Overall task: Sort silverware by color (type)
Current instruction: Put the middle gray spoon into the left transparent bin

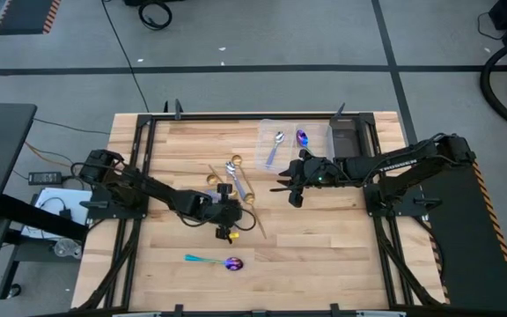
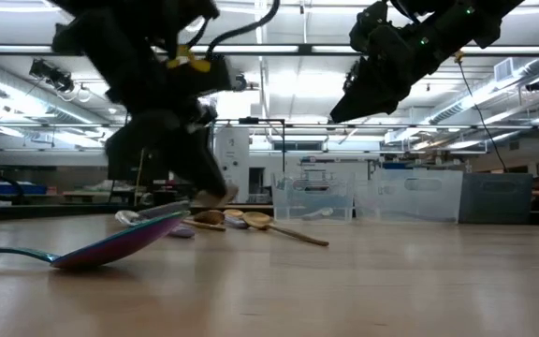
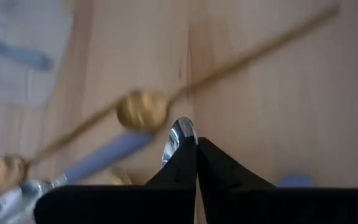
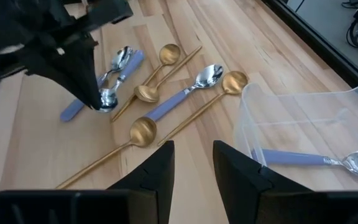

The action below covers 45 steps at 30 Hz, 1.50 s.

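Note:
Several spoons lie in a loose pile on the table's middle: gold spoons and silver spoons with lavender handles. An iridescent purple spoon with a teal handle lies alone near the near edge. My left gripper is down at the pile, shut on a silver spoon. My right gripper hovers open above the table between the pile and the clear tray, holding nothing. The tray holds a silver spoon and a purple one. My left gripper pinches a silver spoon at its shiny bowl end between the free ends of both fingers, coming from above and slanting down. My fingers hide only part of that spoon. I cannot tell whether the spoon is lifted off the table.
The clear tray's wall stands close beside my right gripper, toward the far right of the table. A dark bin sits next to the tray. Bare wood lies between the pile and the near edge, apart from the purple spoon.

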### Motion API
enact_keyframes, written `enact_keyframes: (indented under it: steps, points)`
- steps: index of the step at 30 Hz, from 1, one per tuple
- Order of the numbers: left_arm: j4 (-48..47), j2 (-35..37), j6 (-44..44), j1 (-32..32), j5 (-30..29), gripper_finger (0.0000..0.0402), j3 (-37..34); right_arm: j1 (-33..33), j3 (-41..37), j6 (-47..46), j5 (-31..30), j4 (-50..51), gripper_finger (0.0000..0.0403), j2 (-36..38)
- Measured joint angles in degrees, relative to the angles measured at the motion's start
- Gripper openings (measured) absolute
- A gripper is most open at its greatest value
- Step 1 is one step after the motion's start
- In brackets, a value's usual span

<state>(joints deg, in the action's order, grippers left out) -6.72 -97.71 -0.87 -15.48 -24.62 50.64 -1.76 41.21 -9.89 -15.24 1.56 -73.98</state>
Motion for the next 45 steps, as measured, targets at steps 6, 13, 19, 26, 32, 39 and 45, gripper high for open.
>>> enact_keyframes:
  steps: [6,13,19,26,32,39,45]
  points:
    - [-0.17,0.0,-1.65,2.04,0.0,0.0008,4.7,0.28,0.0,0.01,-0.95,2.93,0.0119,0.45]
    - [8.79,0.02,1.74,4.81,1.39,0.0008,4.39,0.28,0.02,-0.94,-5.61,10.15,0.0119,1.47]
    - [20.6,0.02,4.5,7.39,6.08,0.0007,1.6,0.24,-1.49,-0.94,-9.24,9.37,0.0119,1.45]
    - [27.52,0.02,-1.66,10.57,12.88,0.0007,1.1,0.32,-9.36,0.1,-12.76,-1.06,0.0119,1.91]
    - [28.47,0.02,-4.75,10.85,12.98,0.0007,1.1,0.42,-10.49,0.61,-14.36,-1.07,0.0119,5.42]
    - [28.72,0.09,-7.62,12.6,12.81,0.0007,1.1,0.42,-10.49,0.23,-14.06,3.17,0.0119,11.04]
    - [19.86,0.09,-4.65,11.94,7.67,0.0007,5.95,0.44,-10.49,-1.92,-15.48,6.41,0.0119,12.88]
